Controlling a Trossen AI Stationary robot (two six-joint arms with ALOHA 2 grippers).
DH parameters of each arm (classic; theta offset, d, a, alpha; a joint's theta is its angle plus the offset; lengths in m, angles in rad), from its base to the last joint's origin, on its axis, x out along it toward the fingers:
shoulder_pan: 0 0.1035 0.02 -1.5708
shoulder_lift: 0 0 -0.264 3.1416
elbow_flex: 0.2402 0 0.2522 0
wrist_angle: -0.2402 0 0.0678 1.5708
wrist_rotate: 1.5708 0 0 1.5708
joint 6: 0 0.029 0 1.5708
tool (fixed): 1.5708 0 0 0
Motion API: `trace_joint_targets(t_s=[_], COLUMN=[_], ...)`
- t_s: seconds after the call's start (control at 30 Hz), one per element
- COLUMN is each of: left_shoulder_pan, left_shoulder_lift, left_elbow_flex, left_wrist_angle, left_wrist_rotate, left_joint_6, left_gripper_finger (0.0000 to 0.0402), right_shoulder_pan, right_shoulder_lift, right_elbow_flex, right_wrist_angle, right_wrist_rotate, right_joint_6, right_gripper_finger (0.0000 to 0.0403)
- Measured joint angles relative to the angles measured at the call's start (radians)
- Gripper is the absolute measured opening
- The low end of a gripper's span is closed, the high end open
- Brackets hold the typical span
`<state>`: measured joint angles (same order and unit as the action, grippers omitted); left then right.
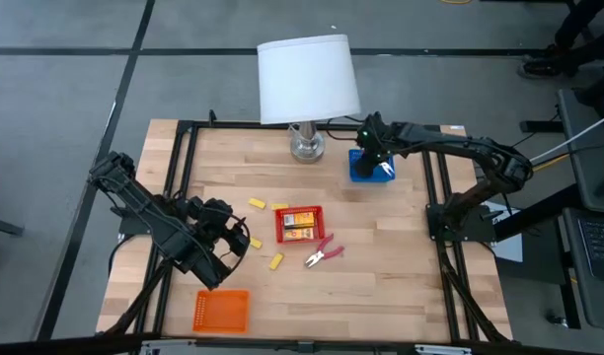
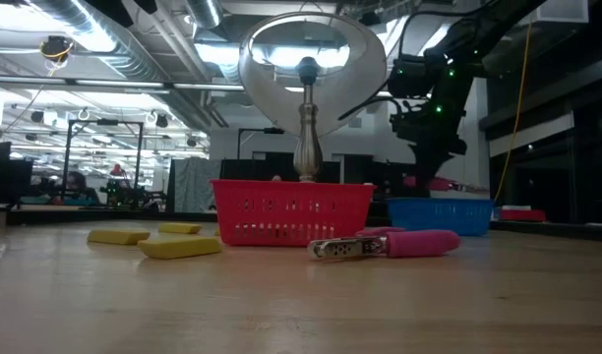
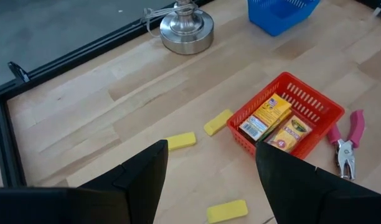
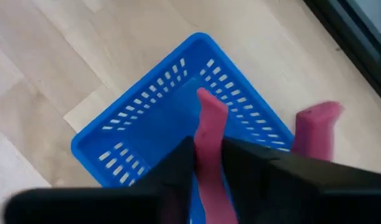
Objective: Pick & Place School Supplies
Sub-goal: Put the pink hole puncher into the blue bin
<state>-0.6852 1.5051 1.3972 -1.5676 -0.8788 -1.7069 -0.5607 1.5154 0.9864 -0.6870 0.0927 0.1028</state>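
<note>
My right gripper (image 1: 373, 148) hangs over the blue tray (image 1: 371, 170), shut on a pink-handled metal tool (image 4: 209, 118). A second pink-handled tool (image 1: 324, 252) lies flat on the table near the red tray (image 1: 281, 225), which holds two orange-yellow boxes (image 3: 272, 121). Several pale yellow blocks lie flat on the wood: one (image 1: 257, 203), one (image 1: 276, 260), and another (image 3: 180, 140) left of the red tray. My left gripper (image 1: 238, 242) is open and hovers above the table near these blocks, touching nothing. My right gripper pinches one pink handle (image 4: 210, 127) of the tool between its two fingers, coming from above and pointing down. The other handle (image 4: 315, 127) sticks out free to the side. The tool is lifted clear above the blue tray (image 4: 147, 124).
A white-shaded lamp with a silver base (image 1: 306, 146) stands at the far edge beside the blue tray. An orange tray (image 1: 222, 310) sits near the front left. A black frame (image 1: 184, 148) borders the table. Bare wood lies right of the red tray.
</note>
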Motion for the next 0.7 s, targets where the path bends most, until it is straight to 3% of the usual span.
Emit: trace_joint_targets(t_s=[0.17,0.3,0.5,0.7], left_shoulder_pan=[0.0,0.0,0.0,0.0], left_shoulder_lift=[0.0,0.0,0.0,0.0], left_elbow_flex=[0.0,0.0,0.0,0.0], left_wrist_angle=[0.0,0.0,0.0,-0.003], left_wrist_rotate=[0.001,0.001,-0.001,0.007], left_joint_6=[0.0,0.0,0.008,0.017], left_gripper_finger=[0.0239,0.0239,0.0239,0.0239], right_shoulder_pan=[0.004,0.01,0.102,0.329], right_shoulder_lift=[0.0,-0.006,-0.094,-0.228], right_elbow_flex=[-0.001,-0.001,-0.001,-0.001], right_wrist_angle=[0.006,0.005,0.004,-0.071], right_wrist_rotate=[0.02,-0.009,-0.135,-0.321], right_joint_6=[0.001,0.009,0.008,-0.015], right_gripper_finger=[0.0215,0.027,0.0274,0.0251])
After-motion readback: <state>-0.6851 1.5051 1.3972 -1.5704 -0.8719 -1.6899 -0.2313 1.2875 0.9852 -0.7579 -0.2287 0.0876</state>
